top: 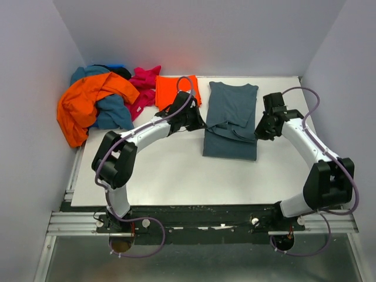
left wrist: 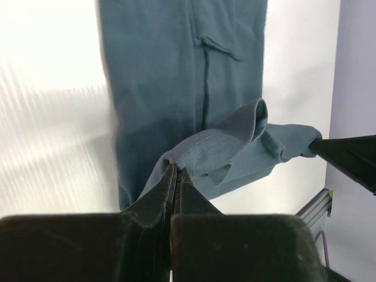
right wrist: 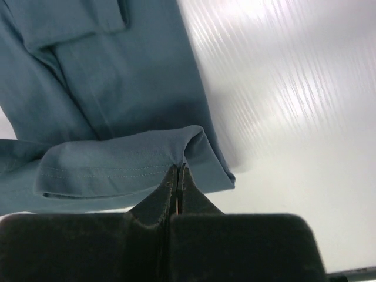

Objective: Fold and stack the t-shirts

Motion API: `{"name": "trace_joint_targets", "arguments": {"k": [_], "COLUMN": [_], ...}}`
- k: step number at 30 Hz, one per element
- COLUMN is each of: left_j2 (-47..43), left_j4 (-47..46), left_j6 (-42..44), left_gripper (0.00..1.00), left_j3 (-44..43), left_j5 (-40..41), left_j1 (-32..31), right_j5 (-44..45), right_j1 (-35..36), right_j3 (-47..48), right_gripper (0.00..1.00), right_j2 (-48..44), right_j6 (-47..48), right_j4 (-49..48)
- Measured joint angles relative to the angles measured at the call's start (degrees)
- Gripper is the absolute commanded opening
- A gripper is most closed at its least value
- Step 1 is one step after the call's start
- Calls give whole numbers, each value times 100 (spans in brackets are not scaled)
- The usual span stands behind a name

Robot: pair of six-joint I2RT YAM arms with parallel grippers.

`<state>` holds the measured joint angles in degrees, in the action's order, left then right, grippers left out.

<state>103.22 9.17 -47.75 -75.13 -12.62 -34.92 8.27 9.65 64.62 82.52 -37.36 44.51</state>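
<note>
Left tool (left wrist: 175, 168), right tool (right wrist: 178, 169) each pinching slate shirt (top: 232, 106) edge; white table (top: 176, 171) either side

The shirt (top: 232, 117) lay mid-table (top: 170, 173) between my left gripper (left wrist: 175, 169) and right gripper (right wrist: 178, 169), each pinching its near edge, a folded shirt (top: 172, 91) left of it, a heap (top: 97, 106) far left.

Likely a robotics lab cell, plain grey walls (top: 205, 35) (on three sides), white table (top: 176, 176), aluminium rail frame (top: 70, 222).
</note>
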Motion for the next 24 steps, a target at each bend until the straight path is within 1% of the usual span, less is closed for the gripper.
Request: {"name": "trace_joint_targets", "arguments": {"k": [1, 8, 17, 18, 19, 21, 22, 23, 24], "left_j2": [111, 826, 1300, 1346, 1401, 1482, 1512, 1593, 1650], "left_j4": [11, 188, 420, 431, 435, 444, 444, 448, 446], "left_j6": [4, 164, 382, 396, 411, 433, 442, 474, 476], "left_gripper": [0, 0, 0, 0, 0, 36, 46, 52, 60], "left_j3": [-90, -793, -1810, -1908, -1998, -2107, -2140, -2210, -2267], "left_j5": [0, -2, -2, -2, -2, -2, -2, 2, 0], "left_j1": [59, 199, 256, 262, 278, 302, 308, 321, 332], "right_j5": [-57, -232, -382, -411, -439, -503, -540, -564, -568], "right_j1": [-44, -247, -549, -566, -581, -608, -625, -643, -667], "right_j3": [229, 1222, 1709, 1746, 1781, 1873, 1934, 2011, 2087], "right_gripper": [1, 1, 1, 4, 11, 42, 52, 56, 60], "right_j2": [282, 1252, 1816, 1878, 1945, 2092, 2175, 2264, 2347], "right_j6": [72, 278, 391, 400, 409, 442, 448, 448, 463], "right_j4": [-63, -170, -197, -201, -210, -227, -243, -260, -278]}}
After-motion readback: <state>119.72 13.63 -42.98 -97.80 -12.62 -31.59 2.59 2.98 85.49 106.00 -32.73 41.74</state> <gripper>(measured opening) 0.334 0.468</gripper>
